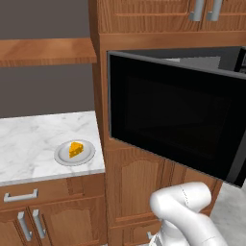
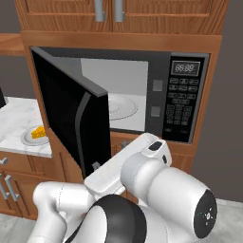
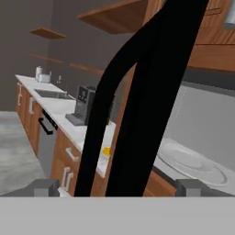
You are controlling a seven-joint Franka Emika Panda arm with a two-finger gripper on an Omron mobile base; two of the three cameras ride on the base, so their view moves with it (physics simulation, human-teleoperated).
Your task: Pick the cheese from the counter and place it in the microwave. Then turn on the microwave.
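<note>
hovering by the swung-open microwave door (image 2: 71, 118), gripper (image 3: 117, 187) spread wide and holding nothing; cheese (image 1: 75, 149) sitting on its grey plate (image 1: 62, 157) on the counter (image 1: 29, 139), unpicked; next, swinging left and down onto that wedge

My arm (image 2: 142, 180) folds low, elbow bent, forearm angled up; my jaws stand wide apart, fingertips (image 3: 46, 187) gripping nothing.

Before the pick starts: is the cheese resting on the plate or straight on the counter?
Touching. In the left base view the cheese sits on the plate, with the grey rim showing all around it on the counter.
</note>
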